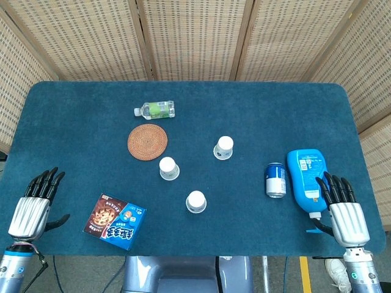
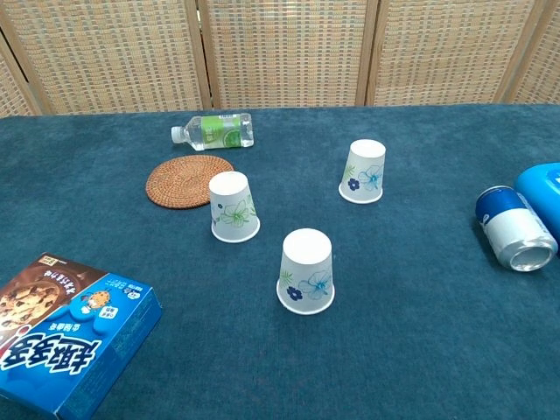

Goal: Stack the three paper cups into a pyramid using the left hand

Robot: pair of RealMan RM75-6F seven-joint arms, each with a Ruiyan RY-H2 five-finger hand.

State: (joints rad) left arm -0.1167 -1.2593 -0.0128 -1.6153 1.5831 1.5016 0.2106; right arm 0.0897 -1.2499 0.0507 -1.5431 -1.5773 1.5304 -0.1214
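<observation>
Three white paper cups with blue flower prints stand upside down and apart on the blue table. One cup (image 1: 169, 168) (image 2: 234, 206) is left of centre, one (image 1: 223, 147) (image 2: 364, 171) is further back on the right, and one (image 1: 196, 201) (image 2: 307, 270) is nearest the front. My left hand (image 1: 33, 204) hovers above the table's front left edge, fingers straight and apart, holding nothing, far from the cups. My right hand (image 1: 342, 210) hovers above the front right edge, fingers extended, empty. Neither hand shows in the chest view.
A round woven coaster (image 1: 147, 141) (image 2: 187, 180) lies behind the left cup, a small green-label bottle (image 1: 156, 110) (image 2: 215, 130) on its side beyond it. A cookie box (image 1: 115, 221) (image 2: 61, 328) sits front left. A blue can (image 1: 276, 179) (image 2: 515, 227) and blue squeeze bottle (image 1: 307, 177) lie right.
</observation>
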